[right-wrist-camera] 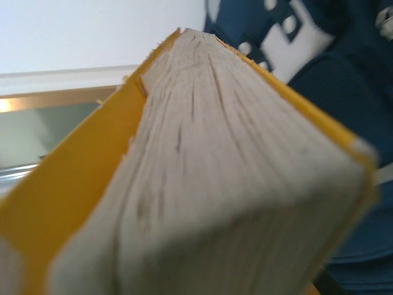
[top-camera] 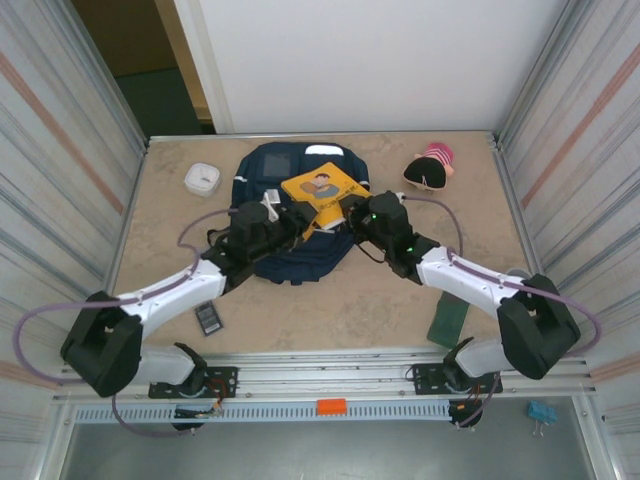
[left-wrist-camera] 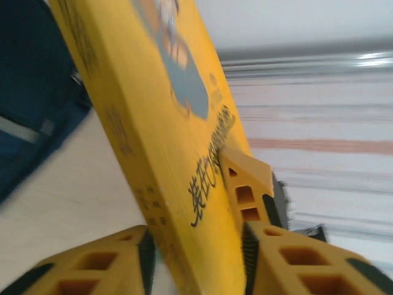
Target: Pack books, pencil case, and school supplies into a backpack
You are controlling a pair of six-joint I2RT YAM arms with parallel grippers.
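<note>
Fingers [left-wrist-camera: 252, 184] of the left gripper [left-wrist-camera: 196, 233] are opening around the thick yellow-covered book [left-wrist-camera: 153, 123] with cartoon figure and black lettering, one orange pad on each cover. From above, that book [top-camera: 322, 190] sits tilted over the large navy blue fabric backpack [top-camera: 262, 170] at 12 o'clock on the beige tabletop [top-camera: 350, 300]. The left gripper [top-camera: 296, 222] meets its 7 o'clock edge and the right gripper [top-camera: 352, 213] its 4 o'clock corner. The right wrist camera looks straight along the book's pale page edges [right-wrist-camera: 233, 172], with backpack fabric [right-wrist-camera: 344, 80] at 2 o'clock. The right jaws are gripping the book. The flat black rectangle [top-camera: 209, 318] lies at 7 o'clock. The narrow dark green book [top-camera: 447, 322] lies at 4 o'clock.
</note>
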